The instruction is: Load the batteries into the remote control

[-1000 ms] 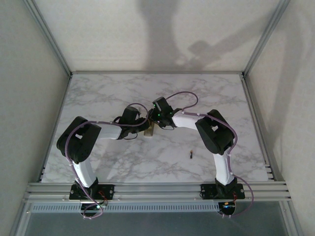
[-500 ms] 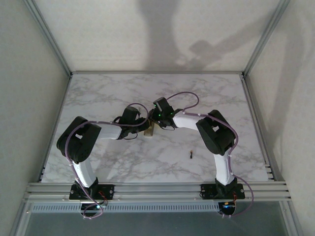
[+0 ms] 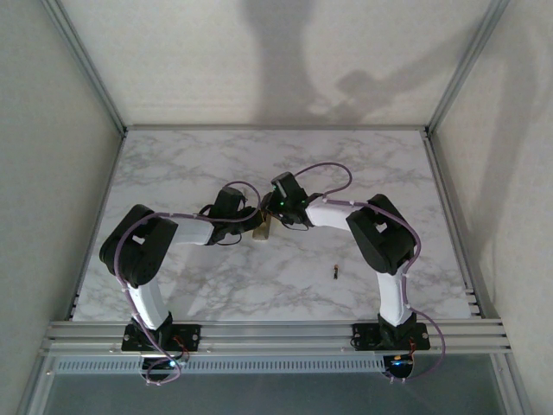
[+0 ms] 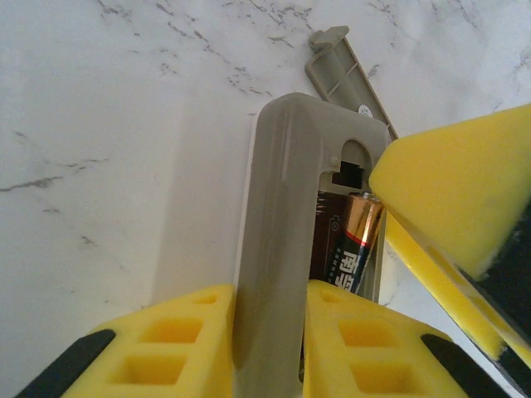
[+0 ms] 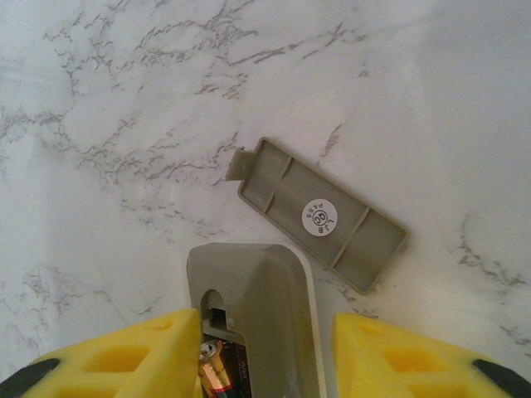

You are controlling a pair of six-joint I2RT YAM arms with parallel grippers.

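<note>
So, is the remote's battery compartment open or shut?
Open: the cover lies off on the table beside the remote, and a battery shows inside.

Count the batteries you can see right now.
2. One battery sits in the remote's open back compartment. A second battery lies loose on the table, nearer the right arm's base. Others could be hidden inside the remote.

White marble-veined table [image 3: 173,169], pale walls [image 3: 173,60], aluminium frame rails [image 3: 276,335]
</note>
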